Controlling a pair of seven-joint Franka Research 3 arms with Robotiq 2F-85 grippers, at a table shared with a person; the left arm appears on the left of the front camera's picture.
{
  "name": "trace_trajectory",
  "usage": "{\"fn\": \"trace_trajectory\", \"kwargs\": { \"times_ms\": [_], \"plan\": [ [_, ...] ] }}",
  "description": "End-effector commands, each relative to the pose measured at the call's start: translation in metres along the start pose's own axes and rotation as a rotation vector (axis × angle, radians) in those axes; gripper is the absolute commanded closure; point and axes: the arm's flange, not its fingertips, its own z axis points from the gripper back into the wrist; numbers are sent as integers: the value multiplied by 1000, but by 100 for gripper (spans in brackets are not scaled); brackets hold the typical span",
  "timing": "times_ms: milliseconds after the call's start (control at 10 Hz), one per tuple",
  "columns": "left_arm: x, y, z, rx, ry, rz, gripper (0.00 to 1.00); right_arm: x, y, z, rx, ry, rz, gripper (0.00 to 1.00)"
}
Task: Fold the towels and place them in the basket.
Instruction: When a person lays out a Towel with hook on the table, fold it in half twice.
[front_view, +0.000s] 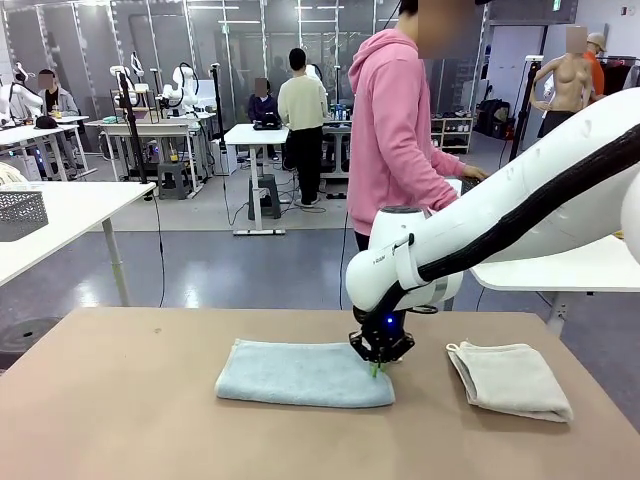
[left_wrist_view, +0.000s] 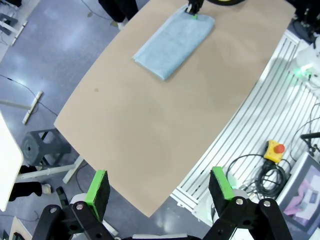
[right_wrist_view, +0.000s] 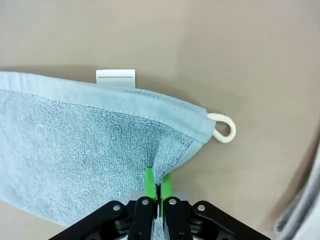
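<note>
A pale blue towel (front_view: 303, 374) lies folded lengthwise in the middle of the brown table (front_view: 150, 420); the left wrist view shows this blue towel (left_wrist_view: 174, 41) from high above. My right gripper (front_view: 377, 368) presses down at its right end, shut on a pinch of the blue towel (right_wrist_view: 90, 145) near the corner, with the green pads (right_wrist_view: 149, 184) together. A white label (right_wrist_view: 115, 76) and a cream loop (right_wrist_view: 223, 128) stick out at that edge. A cream towel (front_view: 510, 378) lies folded at the right. My left gripper (left_wrist_view: 159, 189) hangs open high over the table edge, holding nothing.
A person in a pink hoodie (front_view: 395, 130) stands at the far side of the table. A dark mesh basket (front_view: 20, 214) sits on a white table at the far left. Below the left wrist, a white slatted frame (left_wrist_view: 260, 120) and a yellow stop button (left_wrist_view: 274, 150) lie off the table.
</note>
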Motion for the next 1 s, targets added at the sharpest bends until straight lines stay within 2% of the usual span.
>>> {"fn": "trace_trajectory", "kwargs": {
  "times_ms": [0, 100, 300, 400, 500, 700, 900],
  "plan": [
    [0, 0, -1, 17, 10, -10, 0, -16, -18, 31, -186, 39, -9, 100],
    [0, 0, -1, 17, 10, -10, 0, -21, -34, 56, -320, 48, -23, 100],
    [0, 0, -1, 17, 10, -10, 0, -30, -51, 89, -390, 10, -48, 100],
    [0, 0, -1, 17, 10, -10, 0, -35, -48, 105, -406, -11, -24, 100],
    [0, 0, -1, 17, 10, -10, 0, -39, -37, 114, -376, -31, 32, 100],
    [0, 0, -1, 17, 10, -10, 0, -36, -6, 106, -342, -32, 113, 100],
    [0, 0, -1, 17, 10, -10, 0, -27, 15, 99, -254, -53, 120, 100]
  ]
}}
